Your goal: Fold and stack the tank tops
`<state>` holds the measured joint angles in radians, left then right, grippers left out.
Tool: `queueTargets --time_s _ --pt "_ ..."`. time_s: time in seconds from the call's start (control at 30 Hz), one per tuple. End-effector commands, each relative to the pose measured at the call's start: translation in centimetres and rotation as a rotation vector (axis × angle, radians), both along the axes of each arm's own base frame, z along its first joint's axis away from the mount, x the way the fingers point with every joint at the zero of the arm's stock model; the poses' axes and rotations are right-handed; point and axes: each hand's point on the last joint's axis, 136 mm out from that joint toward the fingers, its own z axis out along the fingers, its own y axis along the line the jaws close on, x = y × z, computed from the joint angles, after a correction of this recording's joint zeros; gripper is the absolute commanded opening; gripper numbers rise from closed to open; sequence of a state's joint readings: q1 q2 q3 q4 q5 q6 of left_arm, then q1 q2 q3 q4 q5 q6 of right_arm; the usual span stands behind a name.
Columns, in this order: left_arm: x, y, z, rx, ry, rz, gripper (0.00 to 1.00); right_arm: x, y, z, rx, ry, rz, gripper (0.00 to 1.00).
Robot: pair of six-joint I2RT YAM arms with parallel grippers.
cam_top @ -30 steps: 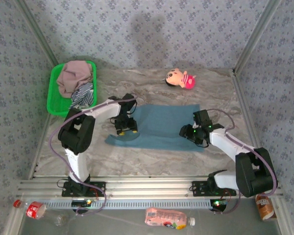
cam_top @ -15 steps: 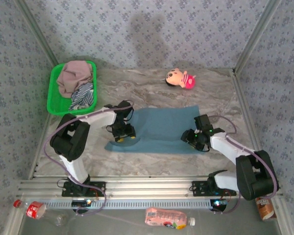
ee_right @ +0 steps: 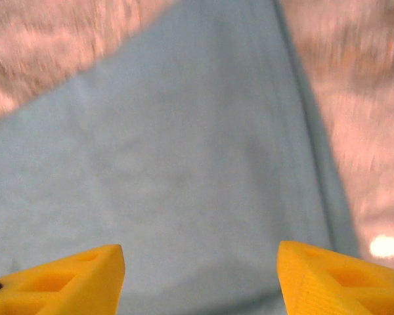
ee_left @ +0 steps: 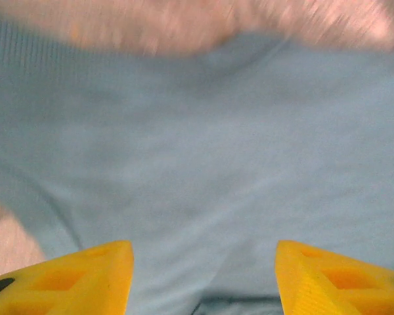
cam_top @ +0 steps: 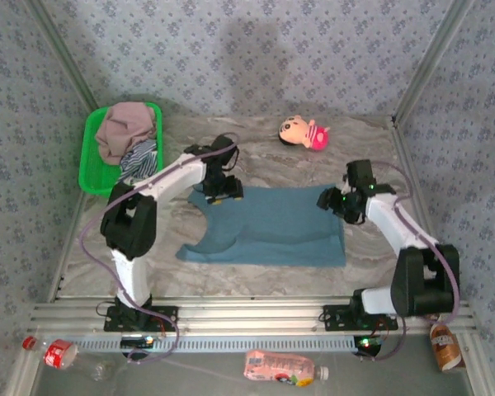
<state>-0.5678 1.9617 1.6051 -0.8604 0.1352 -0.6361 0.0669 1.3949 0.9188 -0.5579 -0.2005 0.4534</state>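
Note:
The teal-blue tank top (cam_top: 272, 231) lies spread flat on the marble table, with a curved notch on its left side. My left gripper (cam_top: 223, 188) hovers over its far left corner. In the left wrist view it (ee_left: 200, 256) is open, with flat teal cloth (ee_left: 203, 144) below. My right gripper (cam_top: 340, 200) hangs over the far right corner. Its wrist view shows it (ee_right: 200, 256) open above teal cloth (ee_right: 184, 164), nothing between the fingers. The mauve-pink tank top (cam_top: 125, 128) and the striped tank top (cam_top: 140, 158) lie crumpled in the green basket (cam_top: 87, 169).
A small pink plush doll (cam_top: 304, 132) lies on the table behind the teal top. Metal frame posts stand at the far corners. Below the arm bases lie a pink bottle (cam_top: 282, 367), a clear bottle (cam_top: 59, 355) and a brown bottle (cam_top: 445, 346).
Both grippers moved from the near half of the teal top to its far corners. The right jaws opened wider. The top now reaches nearer the front edge, its left notch showing.

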Motion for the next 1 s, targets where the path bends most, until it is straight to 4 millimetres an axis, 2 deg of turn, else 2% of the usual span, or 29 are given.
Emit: queueTargets --time_s 0.0,0.17,0.33,0.53,0.73,0.87,0.97 --pt "3.0 0.4 -1.2 0.038 -0.021 -0.046 0.59 3.4 -2.1 -0.5 -0.113 -0.074 0.153 0.65" --pt "7.0 -1.8 -2.2 -0.005 -0.058 -0.085 0.59 7.4 -3.2 -1.8 -0.146 -0.094 0.252 0.65" --pt "8.8 -4.1 -3.3 -0.070 -0.055 -0.128 0.59 10.1 -3.5 -3.1 -0.108 -0.071 0.299 0.63" --pt "8.3 -5.6 -4.7 -0.124 -0.010 -0.176 0.57 10.8 -3.0 -4.9 -0.069 -0.005 0.338 0.61" --pt "7.1 -6.8 -5.4 -0.156 0.024 -0.226 0.52 11.4 -3.0 -5.5 -0.068 0.022 0.363 0.57" --pt "6.8 -7.2 -6.0 -0.160 0.035 -0.241 0.45 10.6 -2.7 -6.0 -0.048 0.064 0.375 0.54" --pt "6.9 -7.2 -6.5 -0.154 0.035 -0.249 0.38 10.3 -2.7 -6.4 -0.050 0.077 0.380 0.48"
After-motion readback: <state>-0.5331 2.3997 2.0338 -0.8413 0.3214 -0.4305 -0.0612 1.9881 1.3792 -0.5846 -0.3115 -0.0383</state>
